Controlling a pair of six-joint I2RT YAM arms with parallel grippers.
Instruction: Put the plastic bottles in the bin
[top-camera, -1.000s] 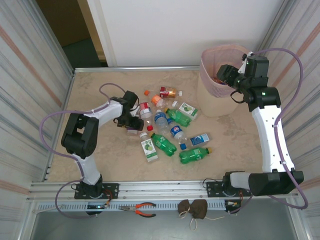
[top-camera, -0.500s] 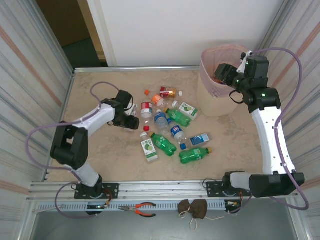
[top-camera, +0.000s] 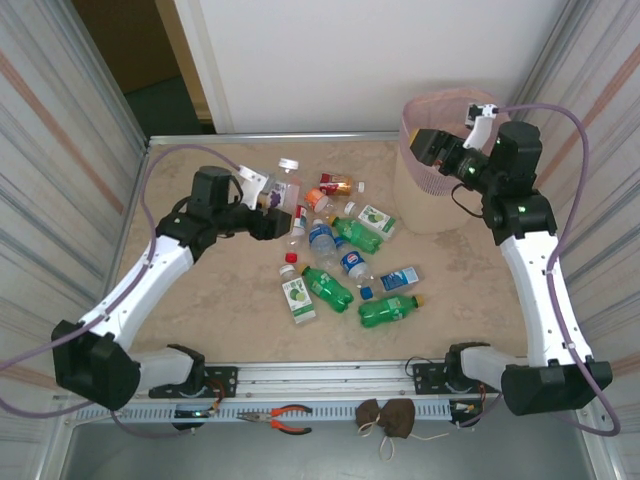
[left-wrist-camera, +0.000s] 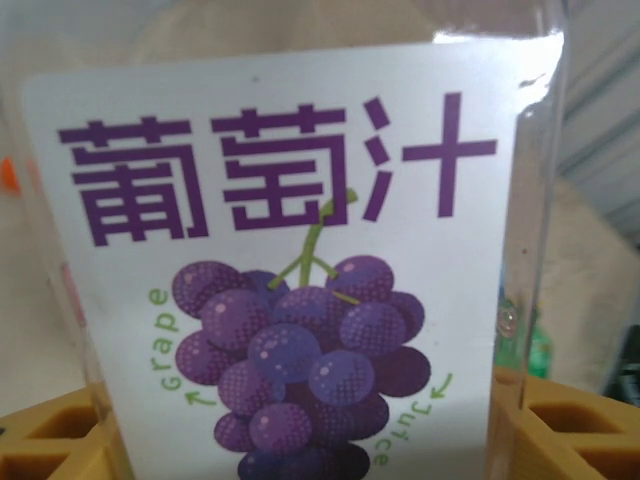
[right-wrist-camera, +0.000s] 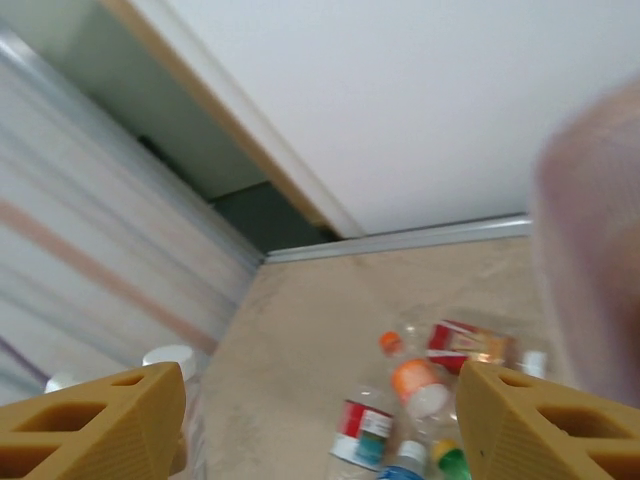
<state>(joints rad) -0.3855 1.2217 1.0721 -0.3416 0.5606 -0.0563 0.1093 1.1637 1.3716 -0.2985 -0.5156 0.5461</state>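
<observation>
Gaping right end effector (top-camera: 424, 147) by pink bin (top-camera: 425, 197)

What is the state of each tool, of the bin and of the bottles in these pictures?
Left tool: shut on a bottle.
Clear plastic bottle with a grape juice label: gripped by the left tool, white cap on.
Right tool: open, holding nothing, close to the bin's mouth.
Pale pink latticed plastic bin: upright, top open.
Green plastic bottle with a yellow cap: lying on its side on the beige table, capped.
</observation>
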